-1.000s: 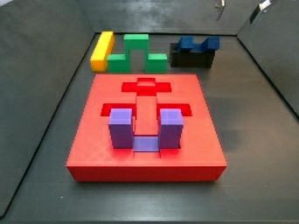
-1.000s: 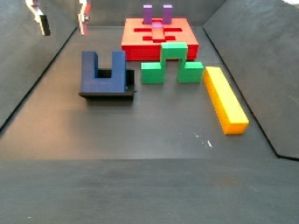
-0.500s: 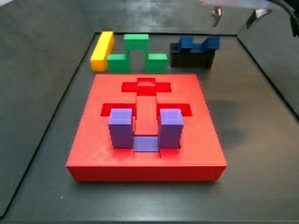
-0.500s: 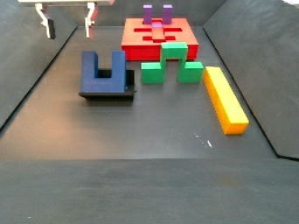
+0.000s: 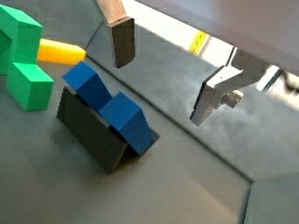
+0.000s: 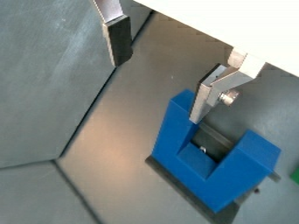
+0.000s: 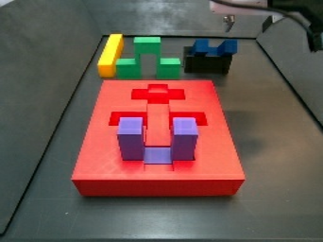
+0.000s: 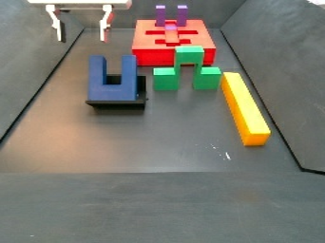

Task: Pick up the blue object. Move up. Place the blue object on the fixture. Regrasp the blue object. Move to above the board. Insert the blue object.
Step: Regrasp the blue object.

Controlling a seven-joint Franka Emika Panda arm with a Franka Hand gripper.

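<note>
The blue object (image 8: 112,78) is a dark-blue U block standing prongs-up on the black fixture (image 8: 124,103), next to the red board (image 8: 178,43). Both also show in a side view: the blue object (image 7: 212,46), the fixture (image 7: 209,64), the board (image 7: 158,142). My gripper (image 8: 82,27) is open and empty. It hangs high over the floor, off to the side of the blue object and apart from it. In both wrist views the blue object (image 5: 114,103) (image 6: 216,159) lies beside the gripper (image 5: 163,79) (image 6: 162,77), not between the fingers.
A lavender-purple U block (image 7: 157,140) sits in the board. A green arch block (image 7: 151,57) and a yellow bar (image 7: 111,54) lie on the floor beside the fixture. Grey walls enclose the floor.
The gripper has shifted sideways, coming closer to the spot above the blue object on the fixture. It stays open. Nothing else has moved.
</note>
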